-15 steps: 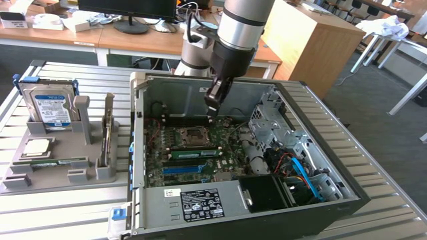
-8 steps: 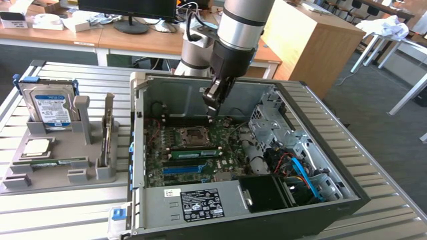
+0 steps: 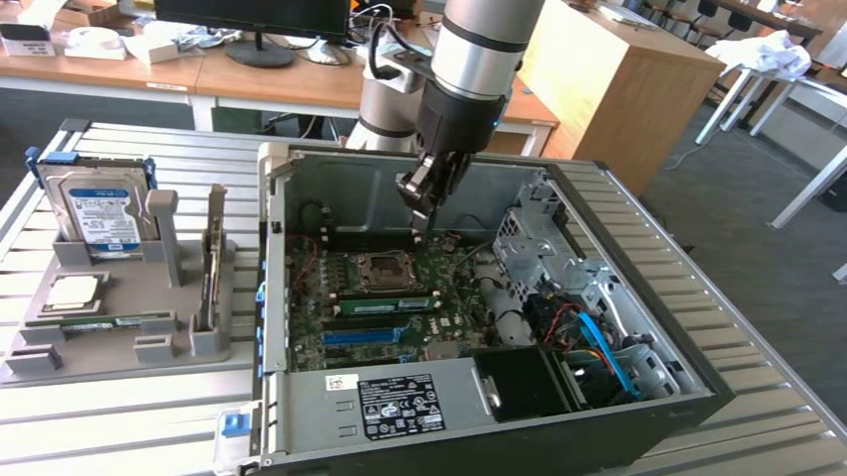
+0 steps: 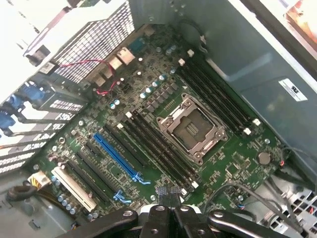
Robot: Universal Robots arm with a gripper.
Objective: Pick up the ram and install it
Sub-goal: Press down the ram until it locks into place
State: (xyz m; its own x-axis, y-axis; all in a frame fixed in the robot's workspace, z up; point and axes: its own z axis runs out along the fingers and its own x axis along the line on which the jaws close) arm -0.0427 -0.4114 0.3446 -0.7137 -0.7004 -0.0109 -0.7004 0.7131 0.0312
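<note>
The open PC case (image 3: pixel 636 327) takes up most of the metal table (image 3: pixel 119 426), motherboard (image 3: pixel 384 297) facing up. The arm's gripper (image 3: pixel 421 203) hangs over the board, fingers closed on nothing. The ram (image 3: pixel 387 304) sits in a slot just near-side of the CPU socket (image 3: pixel 375 267). Hard drive (image 3: pixel 95 213) stands on the grey holder (image 3: pixel 119 342), exterior view's left.

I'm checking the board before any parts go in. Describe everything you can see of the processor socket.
The processor socket is a square frame of silvery metal around a dark, recessed centre that looks empty, with no chip seated in it. It lies flat on the green motherboard inside the open computer case. Long black memory slots run alongside it on two opposite sides. Nothing rests on it or touches it from above.
</note>
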